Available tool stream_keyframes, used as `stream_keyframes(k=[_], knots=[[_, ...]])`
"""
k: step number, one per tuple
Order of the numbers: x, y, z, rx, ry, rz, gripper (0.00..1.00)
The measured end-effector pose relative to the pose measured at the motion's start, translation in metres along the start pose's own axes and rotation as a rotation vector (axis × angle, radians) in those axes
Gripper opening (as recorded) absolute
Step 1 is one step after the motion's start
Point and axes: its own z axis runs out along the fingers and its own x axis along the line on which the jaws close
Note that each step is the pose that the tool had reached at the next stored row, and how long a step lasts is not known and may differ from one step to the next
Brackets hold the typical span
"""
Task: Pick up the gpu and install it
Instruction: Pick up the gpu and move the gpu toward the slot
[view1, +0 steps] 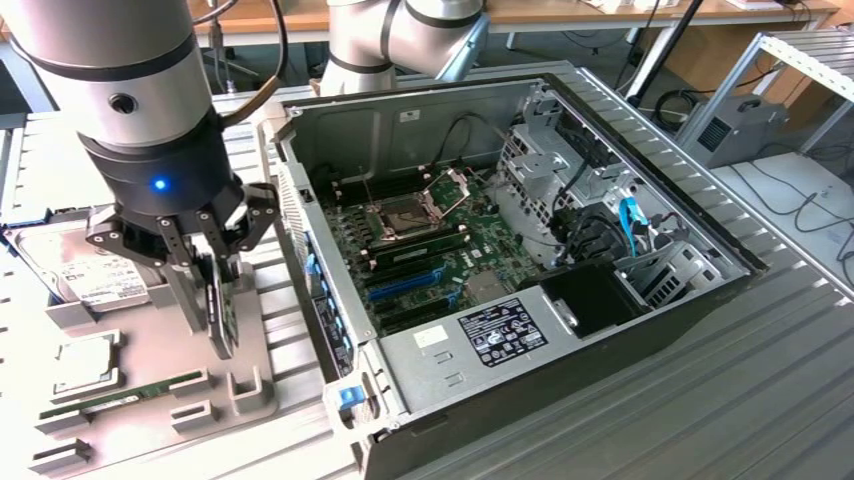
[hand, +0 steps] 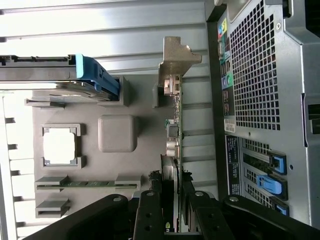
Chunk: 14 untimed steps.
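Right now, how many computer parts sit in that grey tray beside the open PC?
3: hard drive at the far end of the tray, processor chip in the middle, RAM stick nearest the camera. The arm may hide others.

Green gpu (hand: 176, 120), grey tray (hand: 145, 160), black end effector (hand: 171, 197)

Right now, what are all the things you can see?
computer case: one, grey and black, open, exterior view's right
motherboard: one, green, inside the case
holder tray: one, grey, beside the case
gpu: one, green with silver bracket, in the jaws above the tray
hard drive: one, silver, on the tray
processor chip: one, silver, in the tray
RAM stick: one, green, in the tray
robot arm: one, silver and black, above the tray
jaws: one pair, black, shut on the gpu
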Motion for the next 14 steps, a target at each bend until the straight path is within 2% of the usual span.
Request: stream_keyframes(k=[14], knots=[[-0.0001,0.0002,-0.0049,0.0001,0.0001,0.0,0.26]])
